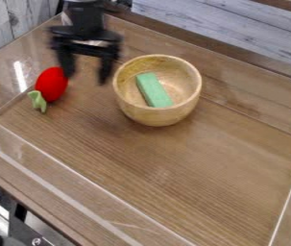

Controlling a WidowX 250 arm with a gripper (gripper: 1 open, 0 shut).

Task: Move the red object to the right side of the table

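"Jaws?"
"Released, in a black, motion-blurred gripper (88, 69); one finger hangs just beside the red fruit (52, 84) in the view."
"Where is the fruit?"
"On the brown wooden table (160, 178), toward the picture's left, green leafy stem (37, 100) pointing down-left."
"And farther out?"
"A round wooden bowl (157, 113), right of the gripper, holding a green block (153, 90)."

From my feed I see a round, pale wooden bowl (174, 113), with a small green rectangular block (153, 90) lying inside it. At the frame's lower left I make out some dark cables (10, 223).
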